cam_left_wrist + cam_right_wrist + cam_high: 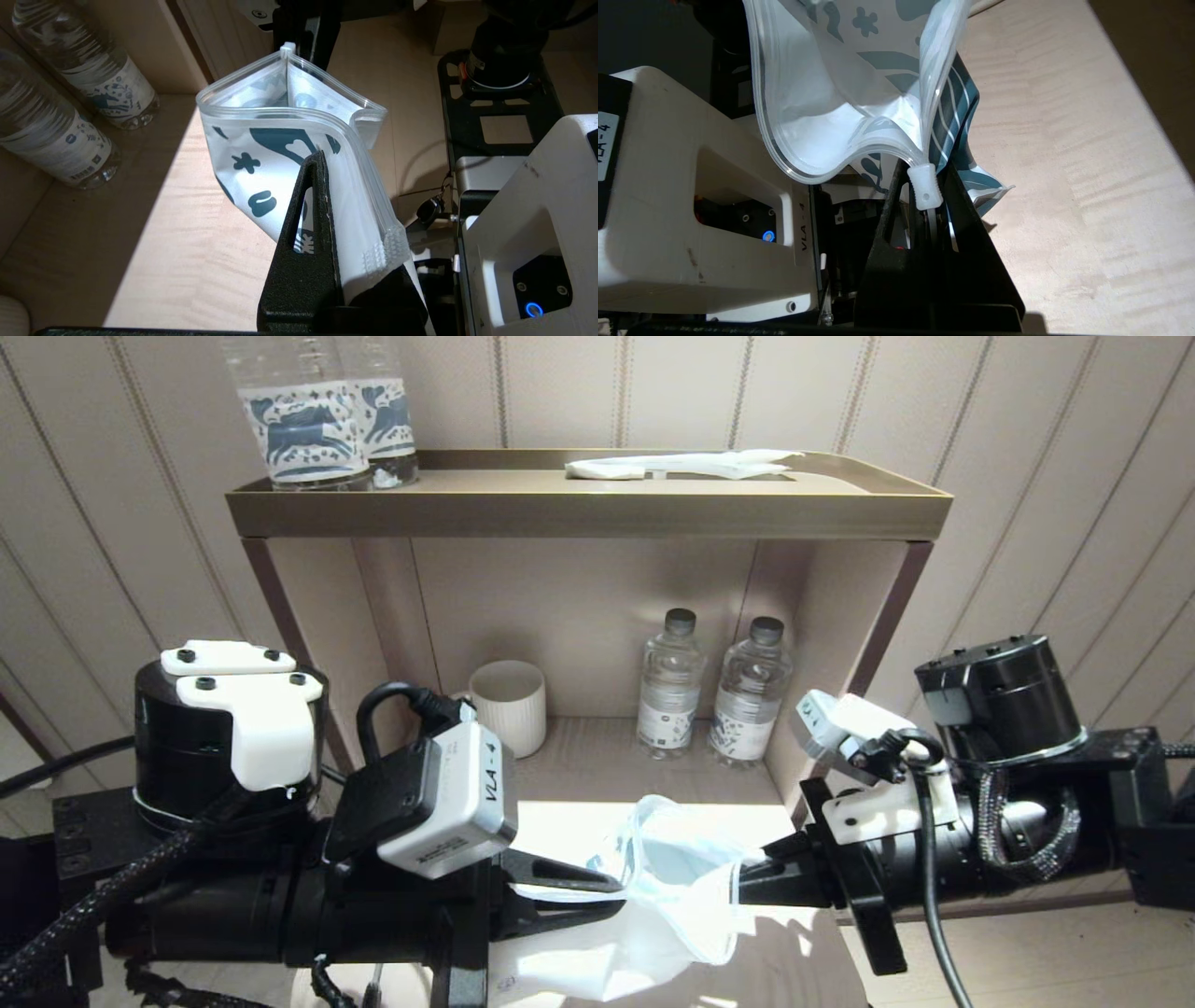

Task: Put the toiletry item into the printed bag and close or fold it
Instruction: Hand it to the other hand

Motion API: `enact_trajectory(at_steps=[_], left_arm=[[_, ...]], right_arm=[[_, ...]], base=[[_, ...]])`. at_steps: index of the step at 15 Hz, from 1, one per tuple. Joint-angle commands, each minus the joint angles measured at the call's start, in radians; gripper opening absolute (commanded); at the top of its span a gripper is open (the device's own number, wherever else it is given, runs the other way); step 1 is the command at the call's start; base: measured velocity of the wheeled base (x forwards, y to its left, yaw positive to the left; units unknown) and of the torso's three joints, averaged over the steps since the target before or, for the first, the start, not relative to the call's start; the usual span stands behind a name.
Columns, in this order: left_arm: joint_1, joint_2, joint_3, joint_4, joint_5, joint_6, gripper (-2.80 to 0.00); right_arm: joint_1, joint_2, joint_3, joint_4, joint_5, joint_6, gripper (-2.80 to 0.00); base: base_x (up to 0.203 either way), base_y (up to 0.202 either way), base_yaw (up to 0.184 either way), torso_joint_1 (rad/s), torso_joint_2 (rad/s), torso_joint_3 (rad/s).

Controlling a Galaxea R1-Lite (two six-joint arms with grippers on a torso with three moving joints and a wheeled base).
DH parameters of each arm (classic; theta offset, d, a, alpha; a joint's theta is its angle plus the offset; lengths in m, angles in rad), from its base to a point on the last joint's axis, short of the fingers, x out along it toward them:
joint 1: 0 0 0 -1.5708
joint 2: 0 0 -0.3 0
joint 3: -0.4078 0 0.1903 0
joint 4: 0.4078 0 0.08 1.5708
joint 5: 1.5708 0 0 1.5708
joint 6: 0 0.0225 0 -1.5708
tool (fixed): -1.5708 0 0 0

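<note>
A: Item: flat white plastic pouch with teal leaf print (667,887), above the shelf, limp, light, slippery?

B: Yes. My left end effector (327,196) pinches its side; right end effector (927,205) clamps the zip slider end.

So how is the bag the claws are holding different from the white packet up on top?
The printed bag has dark teal shapes; the white packet is plain. The bag hangs in the air, pinched between the left claw and right claw, its mouth open; the packet lies flat on the top shelf, untouched. Both look like thin plastic.
</note>
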Motion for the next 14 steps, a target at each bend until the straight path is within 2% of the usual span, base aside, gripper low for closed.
enact_trajectory(at_steps=[1, 7, 14], left_arm=[[-0.003, 0.036, -0.026, -0.004, -0.003, 0.001, -2.8], [-0.013, 0.064, -0.039, -0.004, 0.0, 0.004, -2.8], [-0.006, -0.017, -0.033, -0.005, 0.015, 0.002, -2.8]], right_arm=[[0.025, 0.005, -0.004, 0.0, 0.001, -0.002, -2.8], [0.019, 0.0, -0.001, 0.0, -0.002, -0.004, -2.8], [-0.029, -0.033, 0.03, 0.036, -0.002, -0.005, -2.8]], base=[[0.0, 0.0, 0.0, 0.0, 0.0, 0.0], [0.0, 0.0, 0.0, 0.0, 0.0, 0.0], [0.0, 0.0, 0.0, 0.0, 0.0, 0.0]])
